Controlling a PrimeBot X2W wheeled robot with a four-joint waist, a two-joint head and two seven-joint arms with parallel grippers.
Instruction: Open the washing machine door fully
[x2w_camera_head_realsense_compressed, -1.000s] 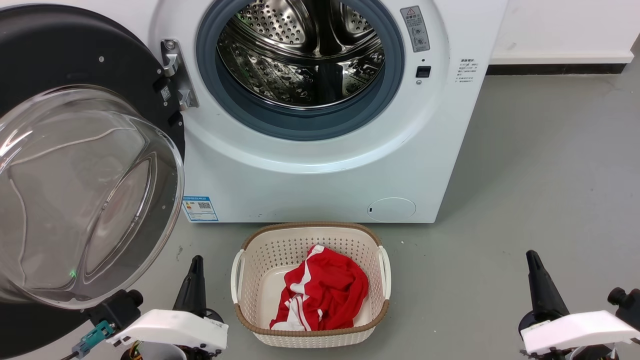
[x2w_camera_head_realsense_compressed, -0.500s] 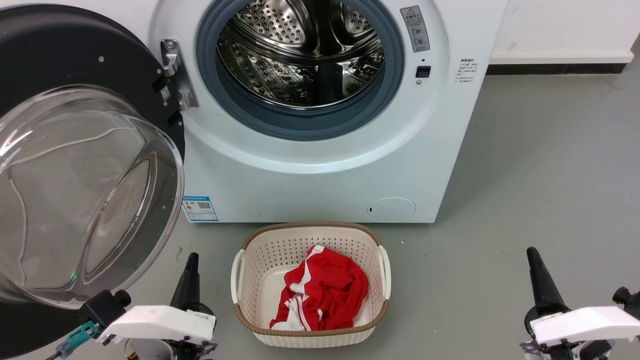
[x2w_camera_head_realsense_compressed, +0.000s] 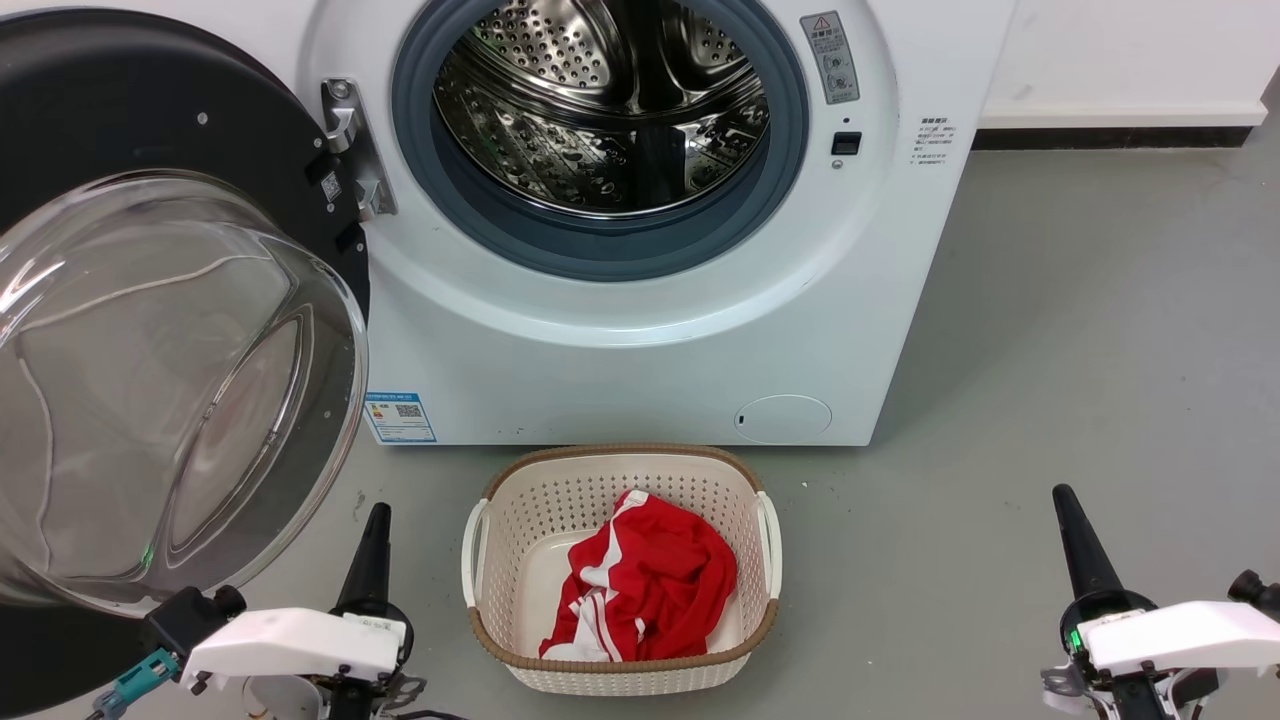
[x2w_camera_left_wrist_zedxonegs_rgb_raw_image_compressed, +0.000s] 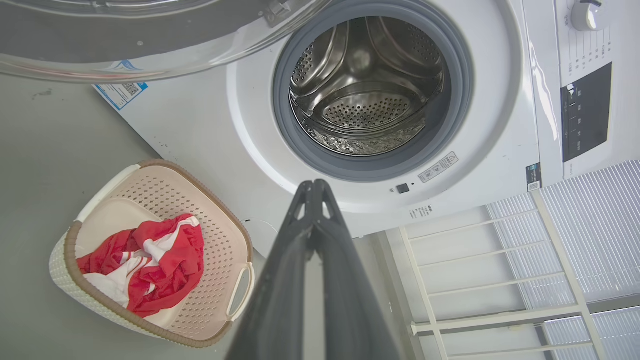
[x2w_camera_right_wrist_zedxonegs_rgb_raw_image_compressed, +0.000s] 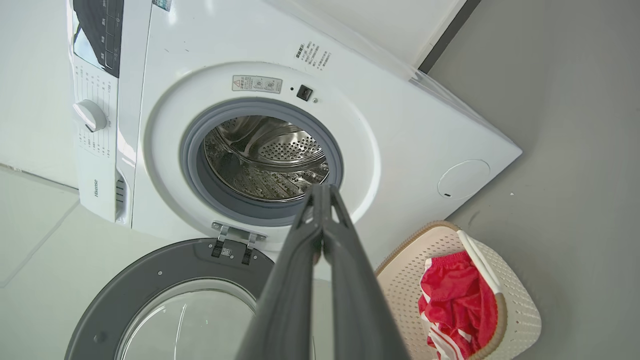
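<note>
Closed, empty left hand (x2w_camera_head_realsense_compressed: 377, 515) lies just below-right of the wide-open washing machine door (x2w_camera_head_realsense_compressed: 120, 100); closed right hand (x2w_camera_head_realsense_compressed: 1065, 500) farther

You had one washing machine (x2w_camera_head_realsense_compressed: 640, 370) with one door (x2w_camera_head_realsense_compressed: 150, 110) and one steel drum (x2w_camera_head_realsense_compressed: 600, 110). It had one blue label (x2w_camera_head_realsense_compressed: 400, 417) and one round cap (x2w_camera_head_realsense_compressed: 783, 418). You had one basket (x2w_camera_head_realsense_compressed: 620, 452) and one red and white cloth (x2w_camera_head_realsense_compressed: 650, 585). You had two hands: one left hand (x2w_camera_head_realsense_compressed: 377, 515) and one right hand (x2w_camera_head_realsense_compressed: 1062, 497).
</note>
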